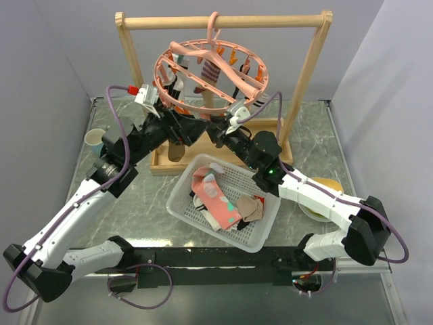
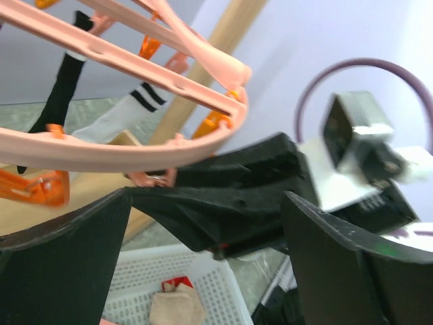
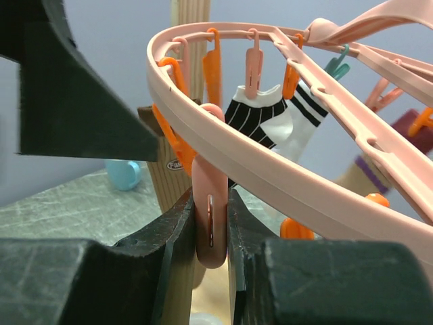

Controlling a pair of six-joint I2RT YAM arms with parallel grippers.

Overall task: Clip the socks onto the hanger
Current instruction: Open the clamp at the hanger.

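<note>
The salmon-pink ring hanger (image 1: 210,74) hangs from the rack by its hook, with several socks clipped on it. Among them are a white black-striped sock (image 3: 298,125) and a black sock (image 2: 64,88). More socks lie in the basket, among them a pink one (image 1: 211,193) and a tan one (image 2: 176,306). My right gripper (image 3: 211,203) is under the hanger's near rim, shut on a pink clip (image 3: 210,230) that hangs from the ring. My left gripper (image 2: 206,198) faces it from the left, open and holding nothing. In the overhead view both meet near the rim: left gripper (image 1: 191,128), right gripper (image 1: 218,128).
The wooden rack (image 1: 223,22) stands at the back on a wooden base. The white mesh basket (image 1: 181,200) sits in front of it, between the arms. A blue cup (image 1: 95,140) is at the left and a yellow dish (image 1: 329,184) at the right.
</note>
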